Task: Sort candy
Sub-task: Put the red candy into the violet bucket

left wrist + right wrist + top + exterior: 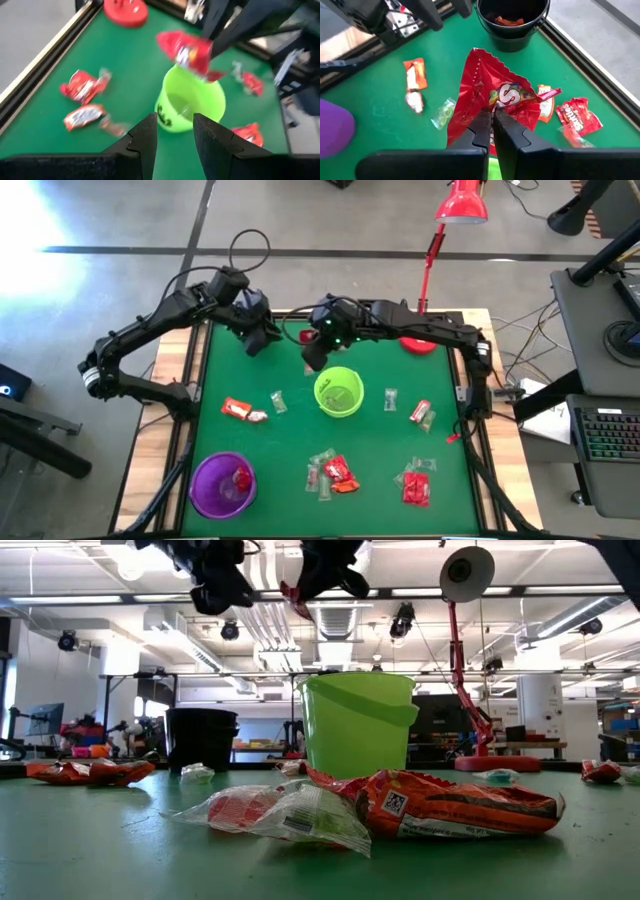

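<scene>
While right fingers pinch shiny red candy, left fingers parted, empty

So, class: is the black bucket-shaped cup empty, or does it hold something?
Not empty. The right wrist view looks into the black bucket-shaped cup and shows an orange-red wrapper lying at its bottom.

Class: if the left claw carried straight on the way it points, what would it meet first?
Probably the green cup, straight ahead of the open left claw; depth is unclear, so the red candy held above it might come first.
</scene>
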